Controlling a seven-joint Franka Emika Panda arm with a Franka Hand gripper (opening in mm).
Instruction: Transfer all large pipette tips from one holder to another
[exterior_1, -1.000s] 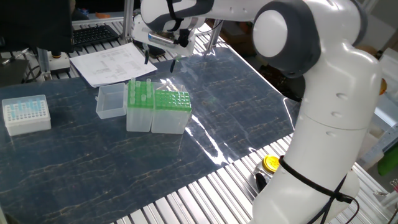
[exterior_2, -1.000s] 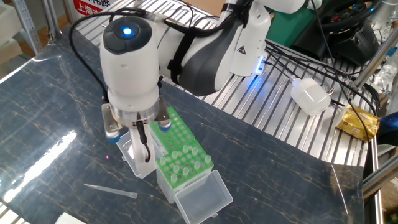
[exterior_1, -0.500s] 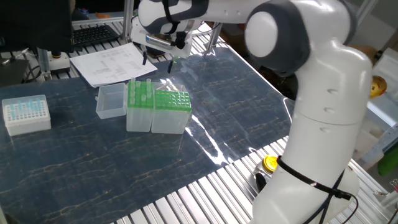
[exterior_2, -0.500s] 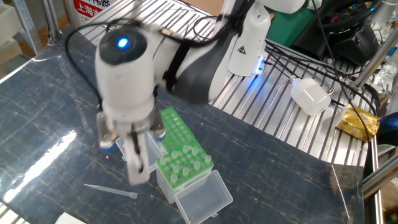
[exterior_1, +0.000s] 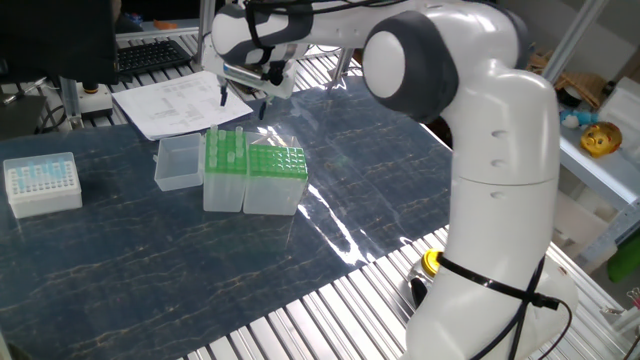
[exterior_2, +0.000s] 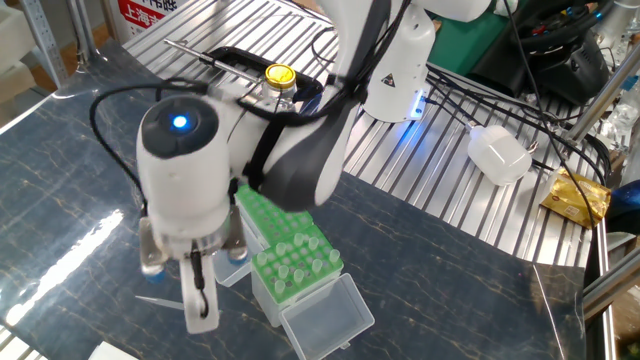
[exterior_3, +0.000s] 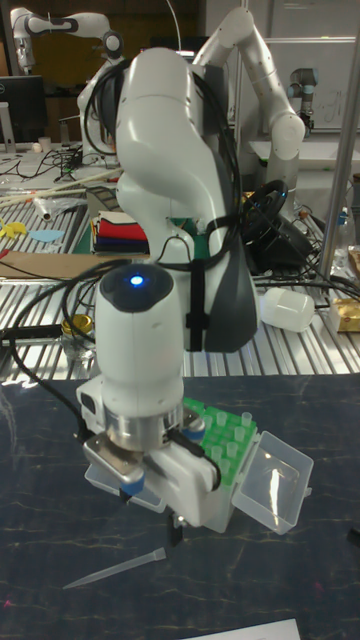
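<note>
Claw (exterior_1: 243, 98) apart, empty, above dark table, lone pipette tip (exterior_3: 112, 569) nearby.

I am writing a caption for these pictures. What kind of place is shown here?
Probably a robotics lab set up for bench work: pipette tip boxes on the table, a Franka arm above them, and other robot arms behind.

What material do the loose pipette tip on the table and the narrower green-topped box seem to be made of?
The loose pipette tip looks like thin translucent whitish plastic; the dark table shows faintly through it. The narrower green-topped box seems to be plastic too: cloudy translucent walls under an opaque, bright green rack top with a slight sheen. The exact plastic cannot be told.
</note>
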